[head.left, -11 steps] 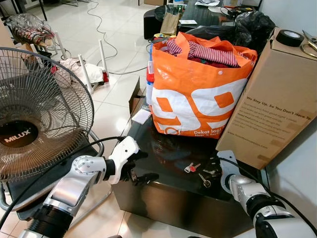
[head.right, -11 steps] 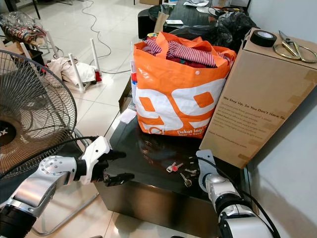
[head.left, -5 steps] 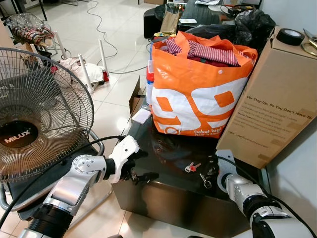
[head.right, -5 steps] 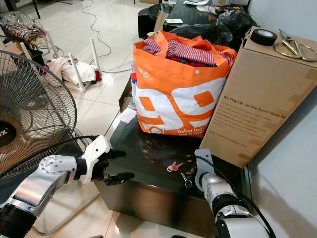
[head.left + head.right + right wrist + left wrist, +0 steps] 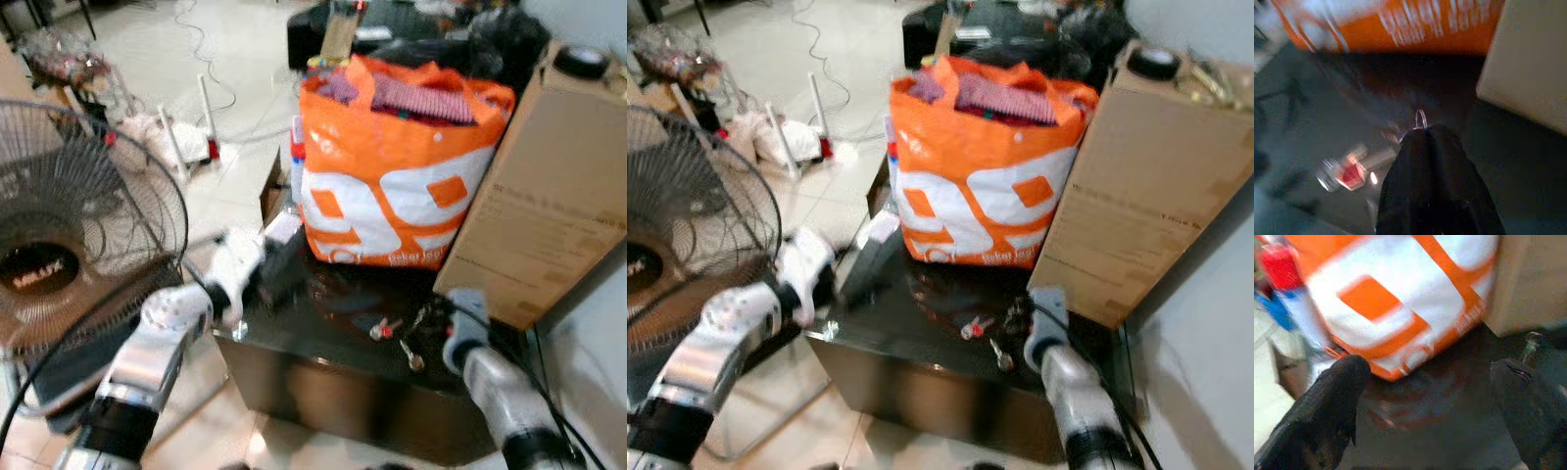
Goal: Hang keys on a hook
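The right gripper [image 5: 1425, 142] has its fingers pinched on the keys [image 5: 392, 331] (ring showing) near the table [image 5: 323, 367] front edge — ready to lift, I'd guess — while the left gripper [image 5: 1425, 382] hovers open.

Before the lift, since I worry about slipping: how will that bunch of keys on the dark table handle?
The keys look loosely joined, so they would probably splay and dangle. Small and flat on the glossy table, they may skid if nudged. The right gripper appears closed at their ring, likely the surest hold.

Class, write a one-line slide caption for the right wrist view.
Right gripper closed on the key ring, red-capped key on the dark table.
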Controlling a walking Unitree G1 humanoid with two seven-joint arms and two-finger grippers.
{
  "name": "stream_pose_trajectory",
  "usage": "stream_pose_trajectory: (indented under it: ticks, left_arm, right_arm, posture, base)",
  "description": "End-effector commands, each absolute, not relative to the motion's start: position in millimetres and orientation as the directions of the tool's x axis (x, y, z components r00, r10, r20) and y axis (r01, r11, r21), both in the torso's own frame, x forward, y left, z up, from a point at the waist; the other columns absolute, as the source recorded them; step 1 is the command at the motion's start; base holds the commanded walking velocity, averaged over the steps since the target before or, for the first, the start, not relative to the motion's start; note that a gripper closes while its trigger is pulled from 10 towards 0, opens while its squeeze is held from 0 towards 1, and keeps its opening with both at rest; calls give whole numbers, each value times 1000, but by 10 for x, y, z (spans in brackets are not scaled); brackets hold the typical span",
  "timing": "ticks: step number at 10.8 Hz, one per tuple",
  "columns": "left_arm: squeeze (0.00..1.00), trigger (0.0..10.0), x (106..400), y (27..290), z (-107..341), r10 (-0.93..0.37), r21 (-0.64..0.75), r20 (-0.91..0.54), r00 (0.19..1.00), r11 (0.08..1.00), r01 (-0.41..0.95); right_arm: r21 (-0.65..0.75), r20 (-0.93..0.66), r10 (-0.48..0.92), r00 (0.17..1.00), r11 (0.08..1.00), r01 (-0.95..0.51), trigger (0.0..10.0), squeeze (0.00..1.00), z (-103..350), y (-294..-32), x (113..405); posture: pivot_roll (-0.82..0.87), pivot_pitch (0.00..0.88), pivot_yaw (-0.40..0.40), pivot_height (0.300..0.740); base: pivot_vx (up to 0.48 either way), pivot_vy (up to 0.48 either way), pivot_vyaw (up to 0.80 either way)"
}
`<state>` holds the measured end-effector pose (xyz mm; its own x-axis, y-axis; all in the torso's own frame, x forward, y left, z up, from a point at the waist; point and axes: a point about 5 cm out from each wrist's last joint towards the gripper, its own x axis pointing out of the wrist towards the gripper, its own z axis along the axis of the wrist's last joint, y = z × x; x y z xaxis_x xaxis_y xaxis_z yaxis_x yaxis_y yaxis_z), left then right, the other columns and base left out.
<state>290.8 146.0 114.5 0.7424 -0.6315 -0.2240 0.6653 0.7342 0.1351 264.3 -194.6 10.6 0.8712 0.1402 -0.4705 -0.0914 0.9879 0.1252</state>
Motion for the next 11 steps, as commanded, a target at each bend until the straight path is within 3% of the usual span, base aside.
stream_pose_trajectory:
  ticks: [1, 4, 5, 6, 11]
  left_arm:
    - [82, 10000, 2946, 1451, 1267, -605, 161, -163, 779, 763, 626]
    - [86, 10000, 2914, 1419, 1363, -519, 189, -97, 849, 828, 528]
    - [98, 10000, 2873, 1441, 1371, -445, 173, -76, 892, 875, 451]
    - [94, 10000, 2863, 1445, 1357, -420, 166, -74, 904, 889, 427]
    - [90, 10000, 2919, 1350, 1313, -410, 174, -81, 908, 892, 418]
  right_arm:
    - [129, -375, 157, 914, 985, -116, 0, 0, 319, -1929, 2670]
    - [151, -160, 83, 984, 987, -59, 0, 0, 823, -1914, 2476]
    - [178, -120, 12, 993, 984, 9, 6314, 0, 941, -1905, 2362]
    - [179, -116, -17, 993, 983, 38, 10000, 0, 971, -1877, 2328]
    - [165, -121, -73, 990, 982, 93, 10000, 0, 1033, -1850, 2322]
  posture:
    - [-120, 0, 55, 740]
    - [-121, 0, 59, 740]
    - [-115, 0, 54, 740]
    - [-116, 0, 54, 740]
    - [-136, 0, 66, 740]
  base:
    - [0, 0, 0]
    - [0, 0, 0]
    - [0, 0, 0]
    - [0, 0, 0]
    - [0, 0, 0]
